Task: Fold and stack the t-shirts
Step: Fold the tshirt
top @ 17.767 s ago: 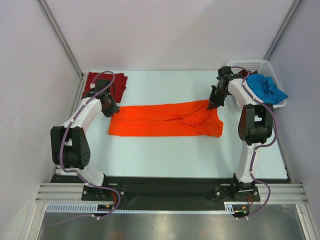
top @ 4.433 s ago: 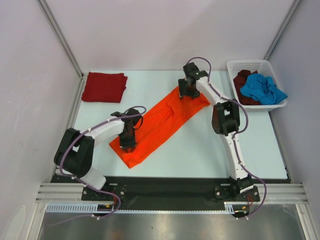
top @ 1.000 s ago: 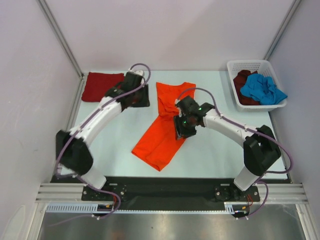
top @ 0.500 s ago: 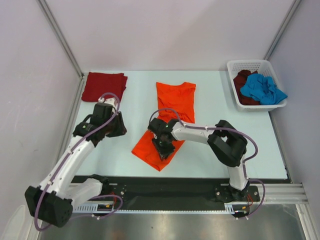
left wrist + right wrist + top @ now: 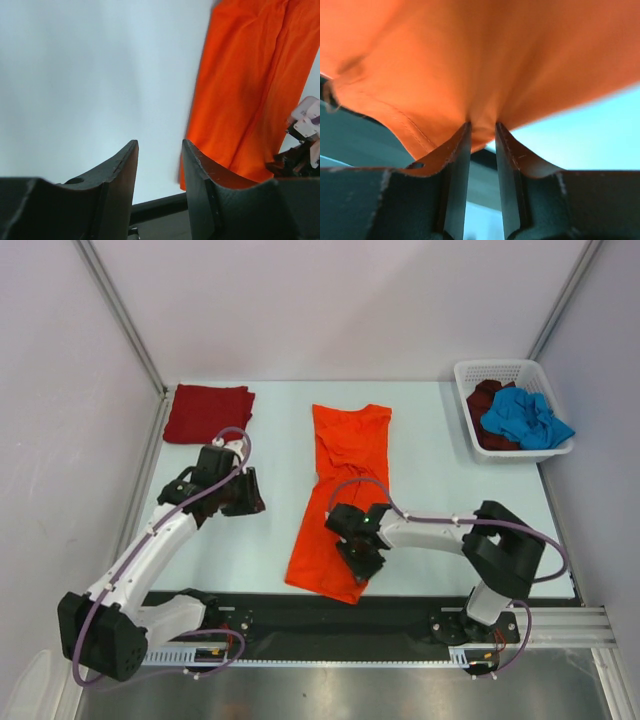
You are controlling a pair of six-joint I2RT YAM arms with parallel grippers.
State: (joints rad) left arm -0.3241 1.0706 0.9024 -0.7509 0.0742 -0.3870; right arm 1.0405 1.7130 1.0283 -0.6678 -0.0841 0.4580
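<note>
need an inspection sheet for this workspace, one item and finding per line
surface: pale blue table, flat
job's things: bright orange cloth t-shirt lies lengthwise mid-table, wrinkled; dark red folded t-shirt at the far left corner; crumpled blue t-shirt and dark maroon t-shirt in the white plastic lattice basket, far right
clutter: nothing seen
grippers: left gripper open, empty, over bare table; right gripper pinching the orange t-shirt's near end
cables: purple cables loop along both arms
surroundings: plain pale walls; metal rail at the near edge

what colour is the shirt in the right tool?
Bright orange; the shirt shows best in the right wrist view.
</note>
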